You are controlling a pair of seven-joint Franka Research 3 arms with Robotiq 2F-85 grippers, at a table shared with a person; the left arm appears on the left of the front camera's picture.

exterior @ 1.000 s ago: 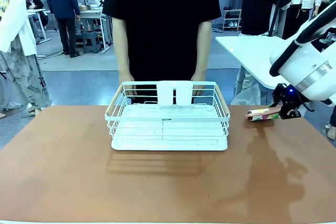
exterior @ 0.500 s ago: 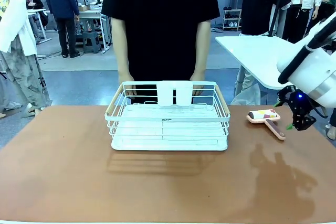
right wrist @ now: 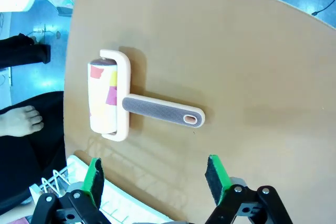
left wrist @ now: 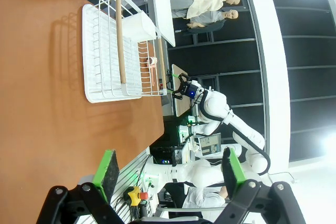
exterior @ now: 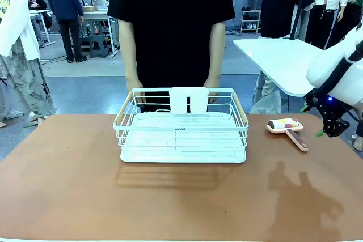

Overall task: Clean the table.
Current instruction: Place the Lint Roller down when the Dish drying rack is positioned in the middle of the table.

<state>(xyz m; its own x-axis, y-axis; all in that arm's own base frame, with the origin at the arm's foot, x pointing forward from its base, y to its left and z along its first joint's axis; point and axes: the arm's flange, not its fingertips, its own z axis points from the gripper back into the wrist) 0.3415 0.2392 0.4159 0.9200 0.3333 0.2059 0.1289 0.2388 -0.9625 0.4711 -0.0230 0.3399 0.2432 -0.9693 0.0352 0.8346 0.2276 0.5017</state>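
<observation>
The lint roller [exterior: 287, 129] lies flat on the surface [exterior: 68, 185] at the right of the front view, just beside the white wire basket [exterior: 181, 134] but apart from it, and nothing grips it. The right hand [exterior: 330, 123] hangs at the far right edge of that picture, off past the roller's handle, its green-padded fingers [right wrist: 94, 178] spread wide and empty; in the right wrist view the roller sits in the upper left with its handle pointing toward the middle of the frame, the pads low in the picture and well short of it. I judge this to be the end of a step with the roller: it is set down and let go, the cleaning stroke either done or not begun (the pictures cannot settle which). A next move would call for either tidying the roller into the basket, which needs a fresh pinch across the narrow handle, or drawing the arm clear. The left hand [left wrist: 168, 171] shows at the bottom of its own wrist view, jaws spread, holding nothing. The terracotta surface looks bare and clean apart from basket and roller. A person in a black shirt [exterior: 170, 26] stands at the top middle, hands on the basket's far rim; a white-topped table [exterior: 278, 55] stands at the upper right, other people behind.
</observation>
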